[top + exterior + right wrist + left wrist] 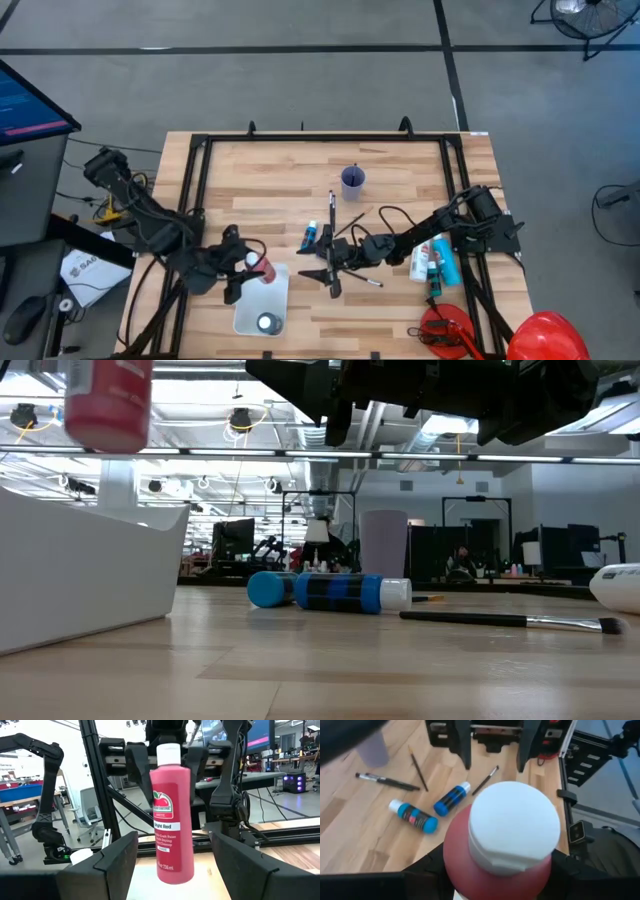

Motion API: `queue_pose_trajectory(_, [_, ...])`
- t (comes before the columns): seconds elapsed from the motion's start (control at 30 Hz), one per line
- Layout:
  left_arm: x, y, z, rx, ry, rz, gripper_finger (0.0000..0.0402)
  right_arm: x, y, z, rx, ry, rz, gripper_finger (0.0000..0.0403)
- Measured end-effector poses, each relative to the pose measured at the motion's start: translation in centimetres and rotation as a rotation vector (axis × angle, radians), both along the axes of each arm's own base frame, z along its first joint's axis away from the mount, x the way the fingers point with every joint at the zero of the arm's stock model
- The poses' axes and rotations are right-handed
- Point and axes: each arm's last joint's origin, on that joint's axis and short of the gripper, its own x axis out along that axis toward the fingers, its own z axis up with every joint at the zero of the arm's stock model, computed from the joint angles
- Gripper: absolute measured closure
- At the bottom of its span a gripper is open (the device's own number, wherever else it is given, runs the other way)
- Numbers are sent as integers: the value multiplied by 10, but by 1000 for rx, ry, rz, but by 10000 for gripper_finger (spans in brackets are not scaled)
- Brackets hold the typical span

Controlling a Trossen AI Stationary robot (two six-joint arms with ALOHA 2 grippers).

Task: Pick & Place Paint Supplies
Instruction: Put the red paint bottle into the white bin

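Holding a red plastic paint bottle with a white cap (pixel 262 268) over the white rectangular bin (pixel 262 303), at seven o'clock on the wooden counter (pixel 260 185), is the left tool (pixel 240 266). The right tool (pixel 332 262) hovers centrally, fingers spread and empty. One white-capped item (pixel 265 322) lies binned; blue bottles (pixel 310 237) and brushes (pixel 332 210) remain.

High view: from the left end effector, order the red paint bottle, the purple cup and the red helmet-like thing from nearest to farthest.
From the left end effector:
1. Red paint bottle, in its grip above the white bin.
2. Purple cup, toward the table's far middle.
3. Red helmet-like thing, at the near right corner.
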Motion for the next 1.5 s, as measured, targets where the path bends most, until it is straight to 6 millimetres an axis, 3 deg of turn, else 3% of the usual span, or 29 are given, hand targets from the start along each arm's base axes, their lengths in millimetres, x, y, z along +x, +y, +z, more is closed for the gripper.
queue_pose_trajectory(0.23, [-17, -16, -7, -53, -20, -2, 220, 0, 0, 0, 1, 0, -1, 155])
queue_pose_trajectory(0.6, [-31, -19, -47, -68, 24, 71, 220, 0, 0, 0, 1, 0, -2, 155])
queue_pose_trajectory(1.13, [-27, -53, -85, -71, 76, 75, 219, 0, 0, -1, -3, 10, -2, 155])
queue_pose_trajectory(1.5, [-34, -69, -87, -144, 46, 35, 219, 0, 0, -1, -4, 12, -3, 155])
